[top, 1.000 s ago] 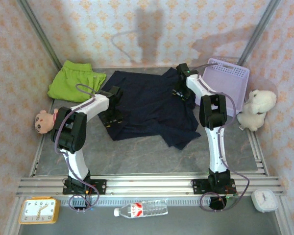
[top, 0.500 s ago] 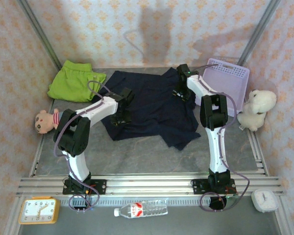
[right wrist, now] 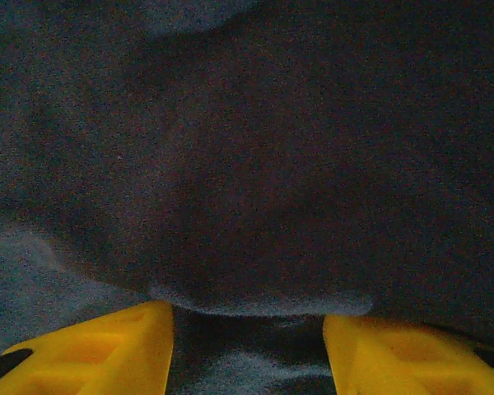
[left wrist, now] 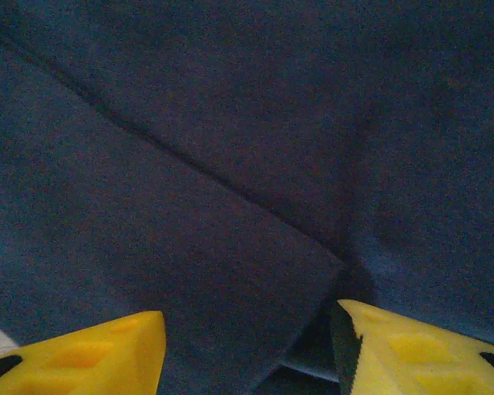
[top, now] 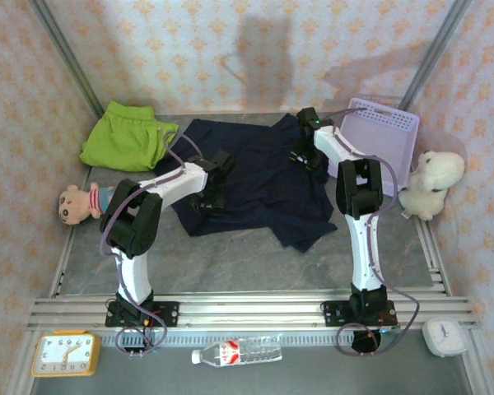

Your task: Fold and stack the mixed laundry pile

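Three patterned walls [top: 148, 49], grey tabletop [top: 230, 255], navy garment [top: 255, 177]

No legible writing anywhere.
The red label on the water bottle [top: 236, 353] and the dials of the orange clock [top: 64, 353] and white clock [top: 444, 336] are too small to read.

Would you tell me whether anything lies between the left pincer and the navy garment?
Nothing visible does: the left pincer hangs directly over the navy garment, whose dark folded cloth lies between its parted yellow fingers.
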You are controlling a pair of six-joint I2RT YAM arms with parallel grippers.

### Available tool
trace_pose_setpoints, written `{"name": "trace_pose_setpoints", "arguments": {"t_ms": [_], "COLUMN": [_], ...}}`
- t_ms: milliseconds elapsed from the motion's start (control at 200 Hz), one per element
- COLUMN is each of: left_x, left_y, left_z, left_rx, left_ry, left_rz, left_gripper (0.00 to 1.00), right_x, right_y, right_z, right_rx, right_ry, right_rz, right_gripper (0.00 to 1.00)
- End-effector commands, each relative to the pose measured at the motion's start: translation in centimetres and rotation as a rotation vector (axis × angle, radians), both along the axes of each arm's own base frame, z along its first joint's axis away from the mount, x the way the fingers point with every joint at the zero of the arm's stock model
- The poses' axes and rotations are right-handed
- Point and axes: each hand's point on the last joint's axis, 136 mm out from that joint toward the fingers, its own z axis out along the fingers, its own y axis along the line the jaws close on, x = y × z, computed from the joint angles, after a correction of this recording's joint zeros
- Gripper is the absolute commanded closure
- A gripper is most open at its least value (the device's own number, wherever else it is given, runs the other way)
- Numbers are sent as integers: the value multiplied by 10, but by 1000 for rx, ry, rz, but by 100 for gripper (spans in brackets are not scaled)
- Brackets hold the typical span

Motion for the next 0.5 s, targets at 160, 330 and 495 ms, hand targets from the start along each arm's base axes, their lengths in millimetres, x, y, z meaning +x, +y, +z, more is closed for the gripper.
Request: {"name": "trace_pose_setpoints", "arguments": {"t_ms": [160,330,495], "left_x": [-2,6,9], "left_y": [26,41,52], "left_z": [-6,3,8], "left_rx": [181,210,205], "left_ry": [38,1,-13], "left_rz": [28,80,119], "left_gripper": [54,63,78], "right_x": [-29,-29,-31], "right_y": [-6,-8,-10], "right_z": [-21,-18,-20], "right_rx": [-41,-53,-63], "right_ry": [116,115,125], "right_rz": [16,31,42], "right_gripper": [48,48,48]}}
